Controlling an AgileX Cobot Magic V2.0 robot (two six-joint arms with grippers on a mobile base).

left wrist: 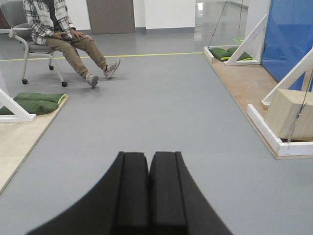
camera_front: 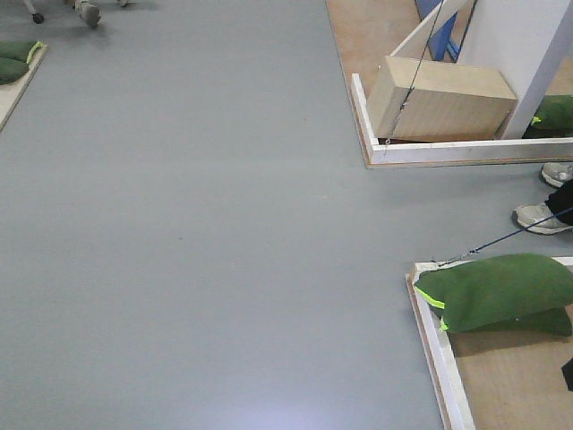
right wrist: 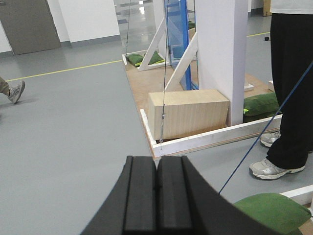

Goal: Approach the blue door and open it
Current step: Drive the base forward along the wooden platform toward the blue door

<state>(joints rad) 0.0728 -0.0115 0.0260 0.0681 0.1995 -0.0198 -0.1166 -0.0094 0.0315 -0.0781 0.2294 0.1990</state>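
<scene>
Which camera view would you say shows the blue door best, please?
The left wrist view: the blue door shows a broad glossy face at upper right. The right wrist view sees only a narrow strip; the front view a sliver.

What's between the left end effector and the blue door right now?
Left wrist view: beyond the left end effector lies bare grey floor, then a white-edged platform carrying a wooden block and white brace before the blue door.
</scene>
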